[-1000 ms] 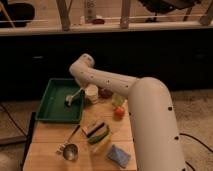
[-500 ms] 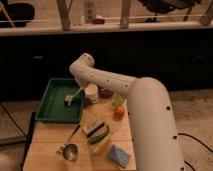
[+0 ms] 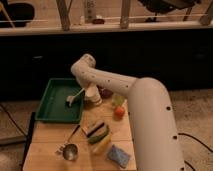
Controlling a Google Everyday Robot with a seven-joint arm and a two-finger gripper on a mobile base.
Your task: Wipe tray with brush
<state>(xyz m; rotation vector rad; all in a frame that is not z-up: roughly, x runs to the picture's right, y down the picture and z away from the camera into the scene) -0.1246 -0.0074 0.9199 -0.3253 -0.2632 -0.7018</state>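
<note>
The dark-green tray (image 3: 52, 109) lies at the back left of the wooden table (image 3: 47, 140). The brush (image 3: 75, 97) slants over the tray's right part, its pale head low near the tray floor and its thin whitish handle rising to the right. My gripper (image 3: 86, 93) sits at the tray's right rim, at the handle's upper end, shut on the brush. The white arm (image 3: 135, 100) arches in from the right and hides most of the wrist.
Right of the tray are a whitish cup (image 3: 94, 99), a dark bowl (image 3: 106, 92), a green item (image 3: 118, 100) and a red-orange fruit (image 3: 119, 113). In front lie a metal ladle (image 3: 70, 150), a striped sponge block (image 3: 96, 132) and a blue sponge (image 3: 118, 155).
</note>
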